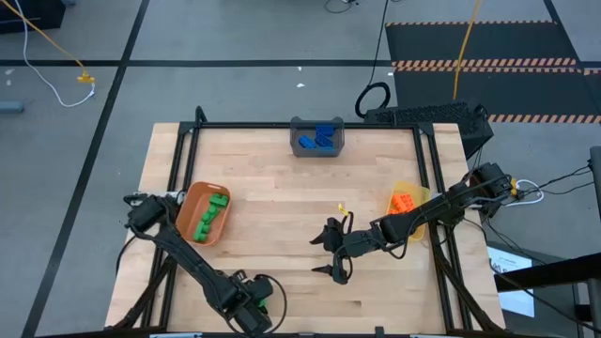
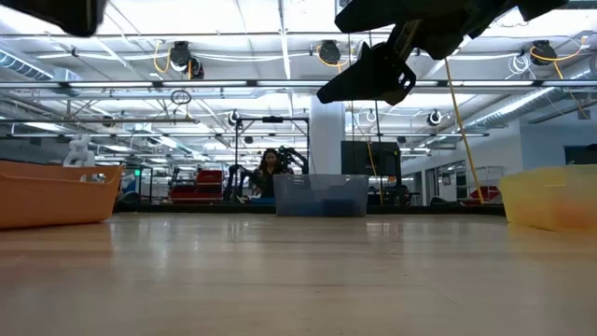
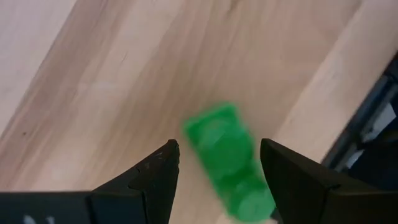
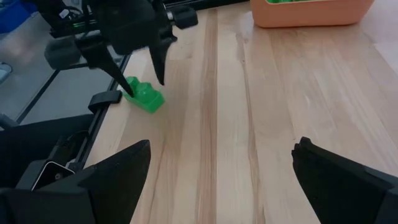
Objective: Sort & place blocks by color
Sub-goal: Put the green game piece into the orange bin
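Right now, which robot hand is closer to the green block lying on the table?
The left. Its fingers stand open on either side of the green block. The right gripper hangs open above the table's middle, well away.

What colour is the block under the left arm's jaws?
Green. The block shows best in the left wrist view, between the open left gripper jaws.

Orange bin (image 1: 192,202), grey bin (image 1: 316,148), yellow bin (image 1: 402,191) on table (image 1: 282,202).
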Tool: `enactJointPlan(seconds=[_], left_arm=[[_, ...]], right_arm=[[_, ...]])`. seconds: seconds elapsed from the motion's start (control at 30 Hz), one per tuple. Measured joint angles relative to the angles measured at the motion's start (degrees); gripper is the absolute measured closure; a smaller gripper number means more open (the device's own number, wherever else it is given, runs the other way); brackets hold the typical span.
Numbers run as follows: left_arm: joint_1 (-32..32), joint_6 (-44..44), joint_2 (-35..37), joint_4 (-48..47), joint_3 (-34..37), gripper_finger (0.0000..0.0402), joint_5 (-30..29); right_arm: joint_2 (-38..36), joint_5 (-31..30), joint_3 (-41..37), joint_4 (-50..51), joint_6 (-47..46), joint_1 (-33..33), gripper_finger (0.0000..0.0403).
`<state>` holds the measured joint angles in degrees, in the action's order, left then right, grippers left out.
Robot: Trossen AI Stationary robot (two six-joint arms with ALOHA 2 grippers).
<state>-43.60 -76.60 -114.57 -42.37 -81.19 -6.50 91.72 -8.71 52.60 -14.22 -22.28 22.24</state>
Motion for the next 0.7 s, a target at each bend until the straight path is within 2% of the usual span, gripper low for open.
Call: enactJointPlan(seconds=[0.2,0.47,0.53,0.7], left_arm=[[0.7,1.1,-3.0,0.3,-0.1,0.0179,1.2],[2.4,5.8,-3.3,-6.8,-0.2,0.0183,1.4],[2.9,7.5,-3.3,-8.1,-0.2,0.0198,1.5],[4.9,12.9,-2.8,-9.6,-0.1,0.027,2.4]], right_arm=[[0.0,0.0,0.0,0.5,0.0,0.0,0.003],[0.0,0.0,0.0,0.9,0.2,0.0,0.003],[0.0,0.0,0.0,0.9,0.2,0.0,0.003],[0.0,0.0,0.0,0.9,0.4,0.0,0.003]])
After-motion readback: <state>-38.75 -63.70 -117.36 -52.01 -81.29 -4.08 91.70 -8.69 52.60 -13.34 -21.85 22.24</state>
